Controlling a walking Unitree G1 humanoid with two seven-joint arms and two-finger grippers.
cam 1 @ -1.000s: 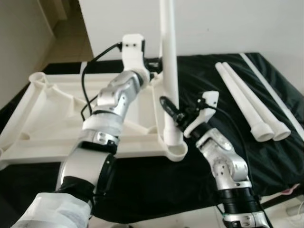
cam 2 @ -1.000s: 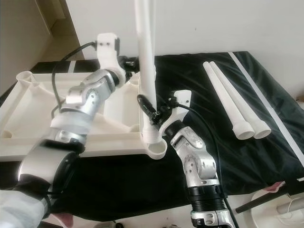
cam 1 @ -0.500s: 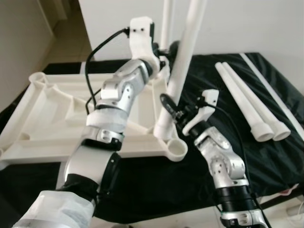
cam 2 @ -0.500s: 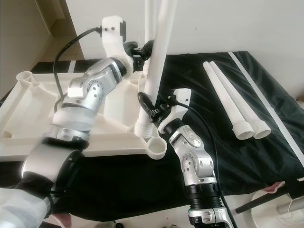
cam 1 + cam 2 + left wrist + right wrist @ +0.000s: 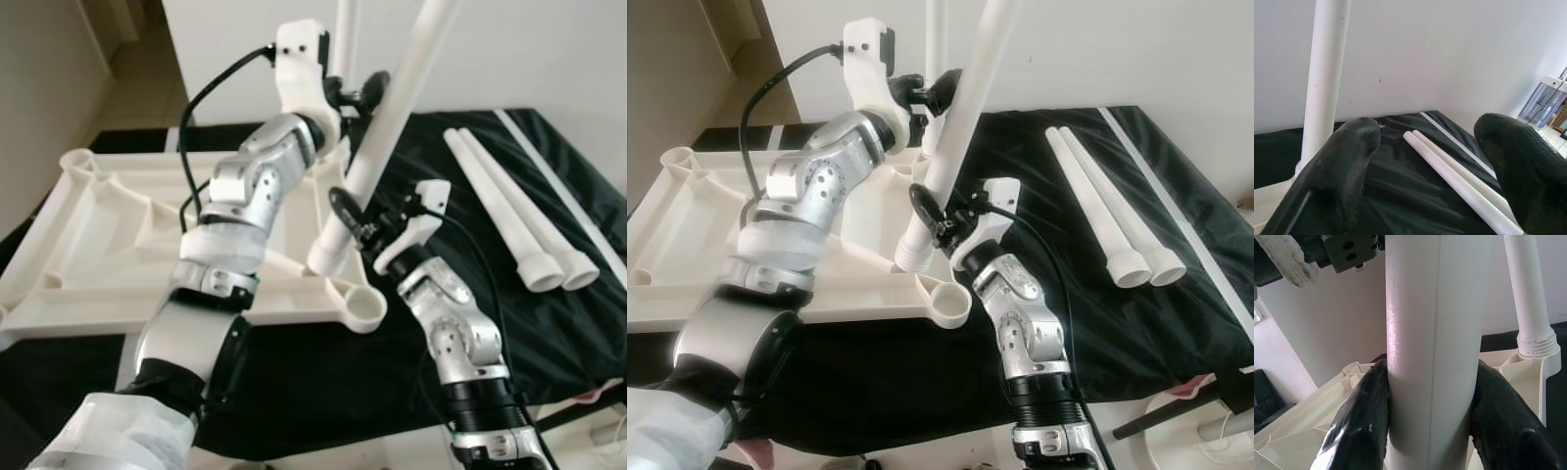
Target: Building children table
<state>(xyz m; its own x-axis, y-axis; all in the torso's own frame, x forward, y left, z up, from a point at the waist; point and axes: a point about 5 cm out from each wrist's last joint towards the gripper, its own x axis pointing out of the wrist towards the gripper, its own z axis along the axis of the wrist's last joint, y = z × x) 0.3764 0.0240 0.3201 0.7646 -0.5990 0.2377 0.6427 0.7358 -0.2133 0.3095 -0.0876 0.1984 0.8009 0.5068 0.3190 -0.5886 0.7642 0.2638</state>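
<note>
Item: white table leg (image 5: 387,127), tilted, threaded lower end at about 7 o'clock and upper end running off the frame toward 1 o'clock; held low on its shaft by the right gripper (image 5: 345,217), whose two black fingers (image 5: 1364,426) press against opposite sides of the tube in the right wrist view. The leg's threaded end hangs just above the overturned white tabletop (image 5: 118,245), near but not in the round corner socket (image 5: 364,310) at the tabletop's 5 o'clock corner. Left gripper (image 5: 364,90): raised beside the leg's upper shaft, at 12 o'clock from the right gripper; its fingers (image 5: 1337,171) stand apart with nothing between them in the left wrist view. A second leg (image 5: 344,34) stands upright at the tabletop's far corner, behind the left gripper. Two spare legs (image 5: 509,215) lie side by side on the black cloth (image 5: 441,147), well apart at 3 o'clock. Change over the last second: the held leg stood upright in the corner socket; it now leans toward 1 o'clock with its end out of the socket, and the left gripper has risen.
</note>
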